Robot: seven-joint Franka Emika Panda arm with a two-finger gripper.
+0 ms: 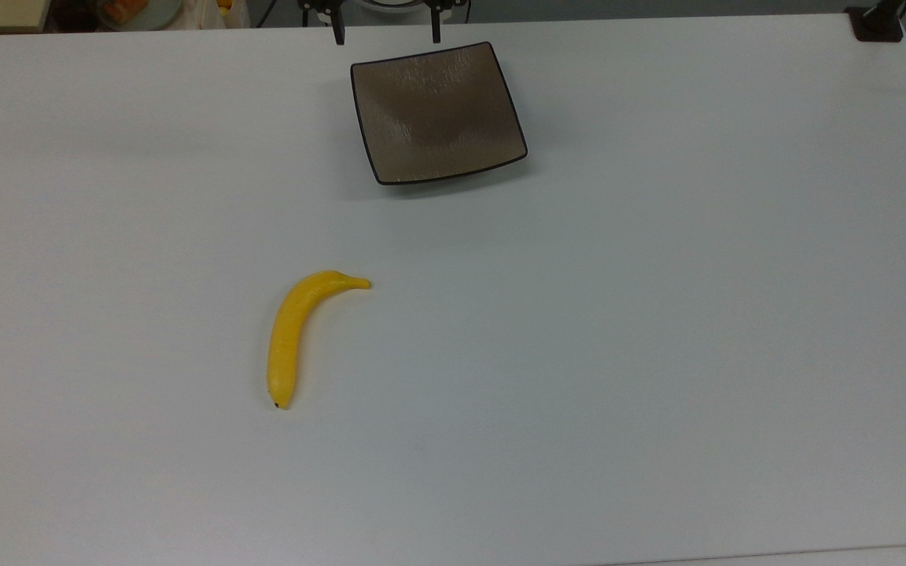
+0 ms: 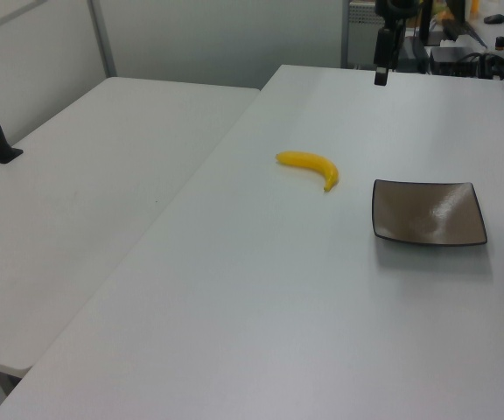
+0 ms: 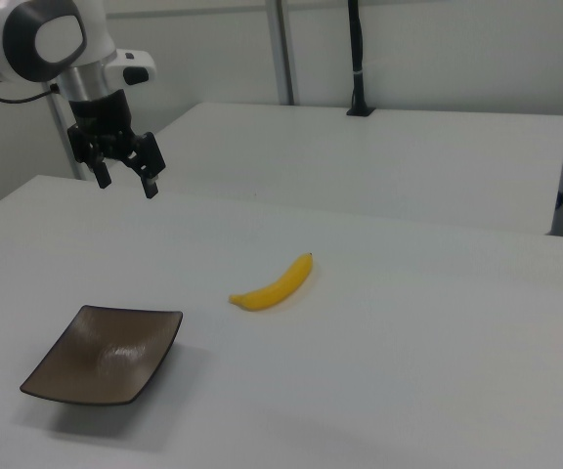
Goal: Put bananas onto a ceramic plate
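Banana [image 1: 289, 338]: lies flat on the white counter [image 1: 657, 314], well apart from the end effector [image 3: 125, 174], which hangs in the air above the counter's edge beyond the plate.
End effector: fingers spread, released, holding nothing.
Ceramic plate [image 1: 437, 112]: square, brown-grey, dark rim, bare; it sits between end effector and banana in the top view.
Path: bare counter between banana and plate.
Banana's look: bright yellow, curved, smooth, tiny dark tip.

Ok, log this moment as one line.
end effector: open, raised, empty | banana: on table, untouched | plate: empty | stage: pre-grasp
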